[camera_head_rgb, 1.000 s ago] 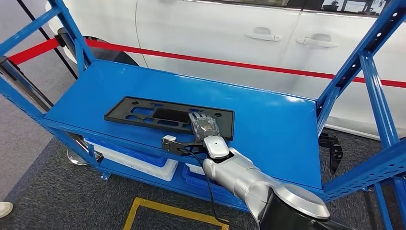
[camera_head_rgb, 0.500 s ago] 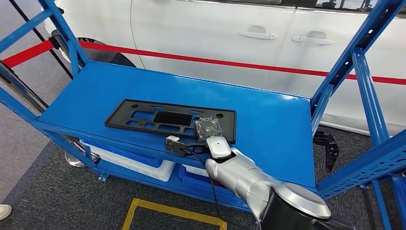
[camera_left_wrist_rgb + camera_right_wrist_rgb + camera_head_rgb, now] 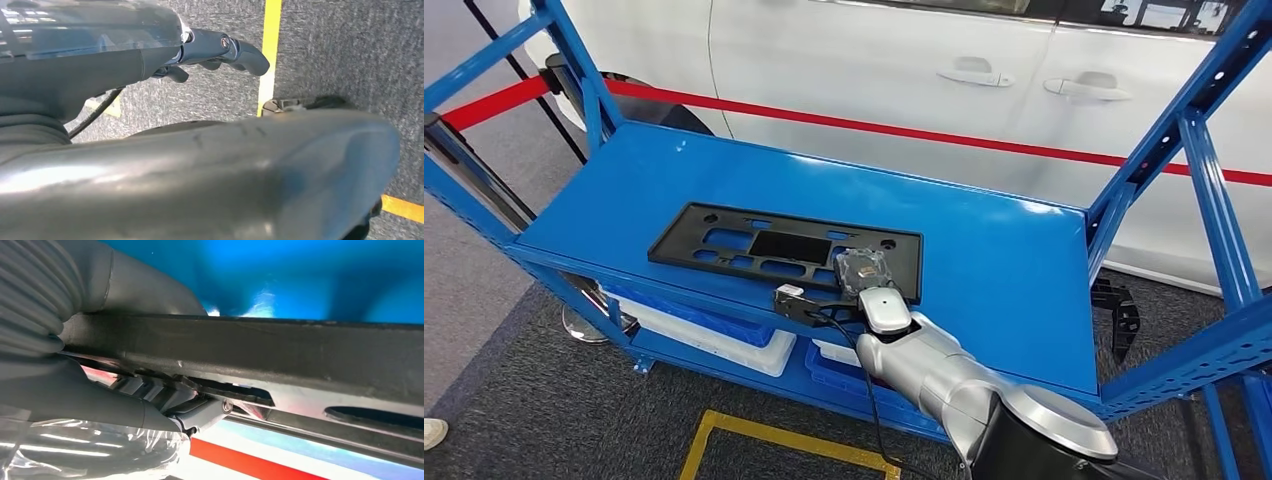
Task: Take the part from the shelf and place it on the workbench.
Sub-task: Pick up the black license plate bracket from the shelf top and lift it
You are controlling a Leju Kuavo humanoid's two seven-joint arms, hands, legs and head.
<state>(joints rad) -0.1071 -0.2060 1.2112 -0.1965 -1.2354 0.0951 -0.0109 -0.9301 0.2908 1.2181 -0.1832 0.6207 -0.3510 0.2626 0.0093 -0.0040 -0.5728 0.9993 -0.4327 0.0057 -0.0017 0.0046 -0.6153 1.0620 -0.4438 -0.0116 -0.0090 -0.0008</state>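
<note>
Black part [image 3: 784, 247], flat slotted panel, lies on blue shelf [image 3: 984, 260] top deck near front edge. Right hand [image 3: 864, 272] sits at its near right end; wrist view has fingers [image 3: 165, 395] wrapped about the panel's edge, seemingly a grasp. Left hand [image 3: 220, 50] hangs over grey floor [image 3: 345, 50], fingers curled on nothing. White car [image 3: 904, 80] behind.

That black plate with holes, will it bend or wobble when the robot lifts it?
The black plate looks thin, long and full of cutouts, so it is probably light and may flex slightly. The right hand grips near one end, so the far end may sag or swing.
</note>
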